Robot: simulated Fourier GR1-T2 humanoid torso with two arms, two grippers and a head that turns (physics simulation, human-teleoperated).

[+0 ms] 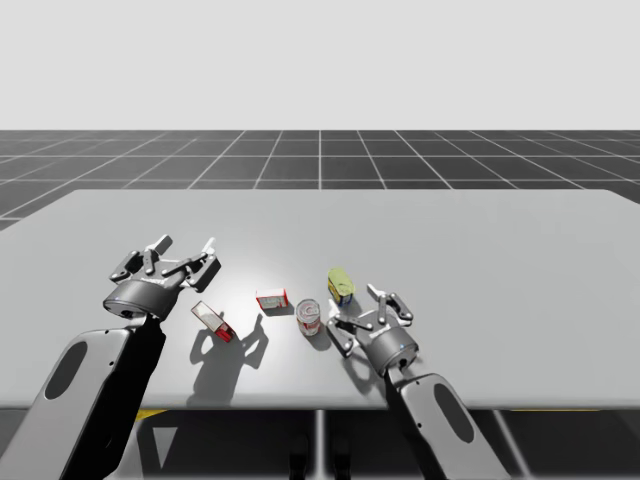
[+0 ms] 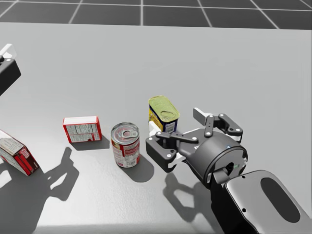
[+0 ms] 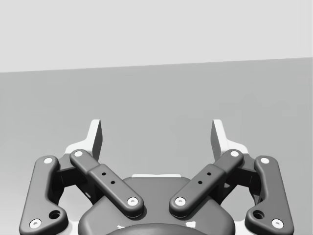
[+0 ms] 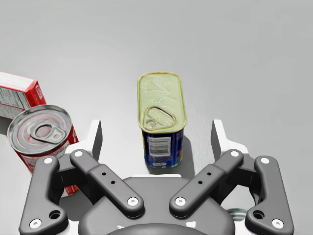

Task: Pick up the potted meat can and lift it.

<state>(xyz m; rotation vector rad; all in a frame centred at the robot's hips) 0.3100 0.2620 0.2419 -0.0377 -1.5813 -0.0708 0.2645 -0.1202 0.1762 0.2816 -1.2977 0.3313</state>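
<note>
While my right gripper (image 4: pixel 157 138) is spread wide open, the potted meat can (image 4: pixel 162 113) stands upright on the table (image 4: pixel 254 54) between its fingers, and neither finger touches it. Near the potted meat can, on the side toward my left arm, stands a round red can (image 4: pixel 41 133), and further from the potted meat can on that same side lies a flat red box (image 4: pixel 17 94). My left gripper (image 3: pixel 156 139) is also open and holds nothing, well apart from the potted meat can.

Right gripper (image 4: pixel 157 139): grey linkage bars, silver pivot screws, white-edged fingertips (image 4: pixel 96 139). Left gripper (image 3: pixel 157 139): same build. Left forearm (image 1: pixel 90 385), right forearm (image 2: pixel 263 204): grey shells, black oval insets.
</note>
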